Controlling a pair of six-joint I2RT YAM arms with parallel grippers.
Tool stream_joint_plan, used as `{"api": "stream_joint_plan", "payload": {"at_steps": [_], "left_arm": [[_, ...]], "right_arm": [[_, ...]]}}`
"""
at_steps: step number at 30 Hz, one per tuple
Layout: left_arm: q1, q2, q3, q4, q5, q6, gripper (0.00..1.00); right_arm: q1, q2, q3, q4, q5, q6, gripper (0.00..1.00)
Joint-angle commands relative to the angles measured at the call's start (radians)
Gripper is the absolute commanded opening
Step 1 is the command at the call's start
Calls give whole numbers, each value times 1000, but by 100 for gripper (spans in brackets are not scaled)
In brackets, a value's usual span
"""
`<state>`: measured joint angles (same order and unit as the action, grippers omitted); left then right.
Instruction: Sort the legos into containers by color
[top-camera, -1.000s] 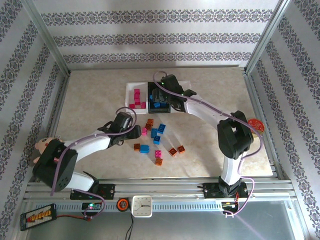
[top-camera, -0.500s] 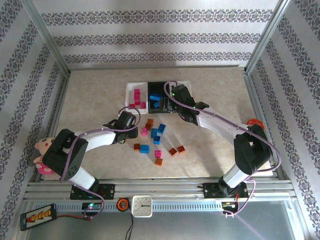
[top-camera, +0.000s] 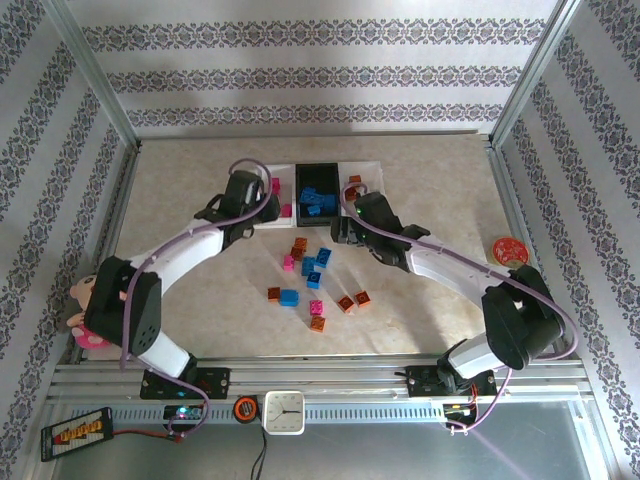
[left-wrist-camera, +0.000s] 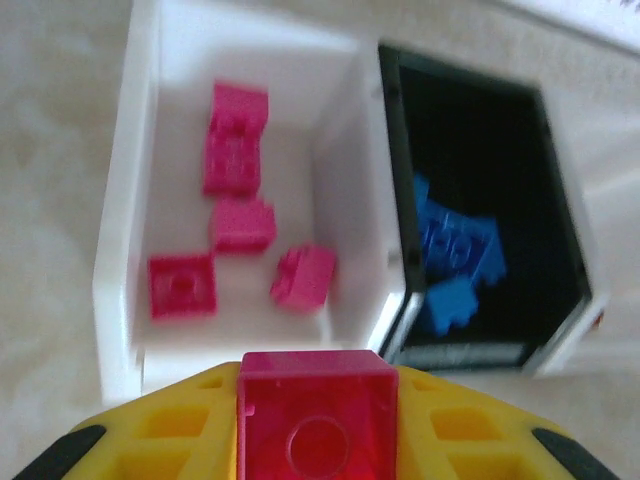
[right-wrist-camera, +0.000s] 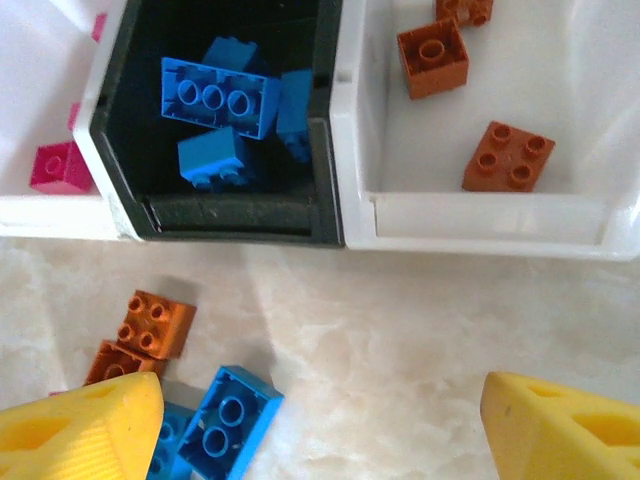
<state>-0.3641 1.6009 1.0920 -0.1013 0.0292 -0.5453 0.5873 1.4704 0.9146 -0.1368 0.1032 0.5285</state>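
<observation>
**Pink brick clamped at the pink bin, right gripper spread over the table**

You had a magenta-pink brick (left-wrist-camera: 315, 415) pinched hollow side up between the yellow fingers (left-wrist-camera: 160, 435) of the left gripper (left-wrist-camera: 316, 440). It hung at the 6 o'clock edge of the left white bin (left-wrist-camera: 125, 200). Five pink bricks (left-wrist-camera: 235, 150) already lay inside that bin. Touching it at 3 o'clock, the black bin (left-wrist-camera: 560, 230) held a heap of blue bricks (left-wrist-camera: 455, 250). At 3 o'clock again, the right white bin (right-wrist-camera: 480, 215) held orange-brown bricks (right-wrist-camera: 508, 155).

Your right gripper (right-wrist-camera: 320, 430) hovered at 6 o'clock of the black bin. Its jaws stood wide apart with nothing between them but bare table (right-wrist-camera: 400, 320). Beside its left finger (right-wrist-camera: 80, 430) lay a blue two-by-two (right-wrist-camera: 228, 420) and two orange-brown squares (right-wrist-camera: 155, 322) touching each other.

From above, the loose legos (top-camera: 312, 268) were scattered at 6 o'clock of the bins, blue, orange-brown and pink mixed together. A red-orange disc (top-camera: 510, 248) sat well apart at 3 o'clock by the frame. A white clock (top-camera: 284, 410) stood on the rail at 6 o'clock, and a stuffed toy (top-camera: 85, 300) at 9 o'clock.
</observation>
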Motion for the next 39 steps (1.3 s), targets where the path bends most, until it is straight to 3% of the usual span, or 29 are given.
{"api": "stream_joint_plan", "payload": {"at_steps": [1,11,18,22,30,35,39], "left_arm": [[29,123,99,-41,11,32,30],[77,365,372,-127,1,50,34],[78,346,380,-111,43,45,59],[77,227,286,-47,103,7,70],[76,-124,-106,108,181,-91,86],[75,-362,-308,79,137,-101,100],[74,-530,-411,26,85,-96,100]], "right_arm": [[12,-45,-37,17,-6,22,83],[20,-78,-101,24,-68,27,83],[50,-47,-104,40,-121,25,83],[81,-15,-61,45,-158,8,83],[193,131,96,32,-225,-19,77],[262,263,216,-22,-193,11,70],[294,344,288,-77,-134,67,62]]}}
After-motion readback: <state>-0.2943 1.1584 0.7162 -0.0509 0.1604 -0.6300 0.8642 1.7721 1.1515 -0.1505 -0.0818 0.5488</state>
